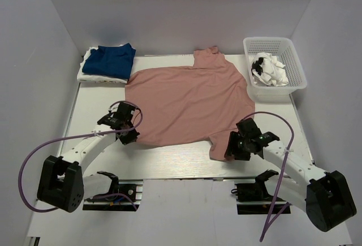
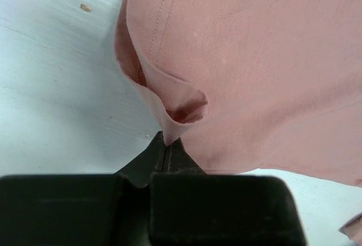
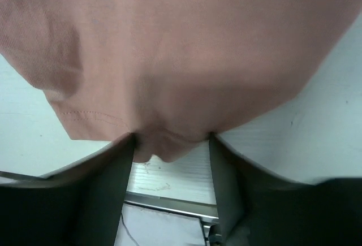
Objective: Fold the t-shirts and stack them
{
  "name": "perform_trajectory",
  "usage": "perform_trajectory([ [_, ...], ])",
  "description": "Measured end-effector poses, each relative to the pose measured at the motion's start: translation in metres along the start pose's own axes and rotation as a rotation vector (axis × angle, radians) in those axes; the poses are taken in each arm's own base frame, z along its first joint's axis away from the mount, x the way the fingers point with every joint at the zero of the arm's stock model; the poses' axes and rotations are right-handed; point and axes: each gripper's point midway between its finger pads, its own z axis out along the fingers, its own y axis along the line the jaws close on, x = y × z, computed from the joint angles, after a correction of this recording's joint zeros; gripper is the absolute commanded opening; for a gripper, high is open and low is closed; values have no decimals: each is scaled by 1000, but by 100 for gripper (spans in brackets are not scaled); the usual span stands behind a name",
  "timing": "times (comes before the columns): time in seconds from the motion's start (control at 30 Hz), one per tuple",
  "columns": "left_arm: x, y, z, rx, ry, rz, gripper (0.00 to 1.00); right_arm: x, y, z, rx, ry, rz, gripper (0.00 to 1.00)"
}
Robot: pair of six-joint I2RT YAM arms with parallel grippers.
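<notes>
At the tabletop's [image 1: 169, 165] near edge, left pincer [image 2: 166, 144] pinches the pink t-shirt's [image 1: 189, 99] hem corner tight; right pincer [image 3: 172, 144] gapes wide, fingers [image 3: 110, 201] straddling bunched pink cloth.

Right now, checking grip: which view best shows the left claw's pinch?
Left wrist: left claw shut on pink shirt hem, close up. Top external shows it tiny; right wrist, not at all.
</notes>
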Motion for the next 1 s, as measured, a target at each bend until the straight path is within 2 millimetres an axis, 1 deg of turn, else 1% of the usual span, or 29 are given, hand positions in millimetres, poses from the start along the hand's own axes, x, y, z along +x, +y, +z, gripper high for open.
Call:
perform_trajectory([
  [0.07,-1,0,-1,3,-4,-2,0,0,-2,1,17,-3,-6,32],
  [0.1,-1,0,-1,3,-5,-4,0,1,-5,2,32,0,-7,21],
  [0.13,-1,0,-1,2,-6,-5,0,1,-7,3,46,0,-8,16],
  [0.17,-1,0,0,2,-8,-5,0,1,-7,3,49,-1,0,5],
  [0.2,-1,0,0,1,-9,-5,0,0,-7,4,49,-6,-2,0],
  [0.43,-1,2,1,-5,-15,-5,0,-12,-8,3,65,-66,6,0],
  [0.53,-2,2,1,-7,-19,-6,0,-26,-5,-4,73,-117,0,0],
  [0.63,-5,2,0,-11,-25,-8,0,-49,8,-17,55,-184,-15,0],
  [0.73,-13,-1,-4,-12,-45,-16,0,-74,24,-29,23,-257,-24,0],
  [0.9,-43,-14,-9,-44,-101,-34,0,-120,48,-44,6,-368,-24,0],
  [1.0,-59,-19,-3,-92,-112,-36,0,-151,60,-50,19,-430,-19,0],
])
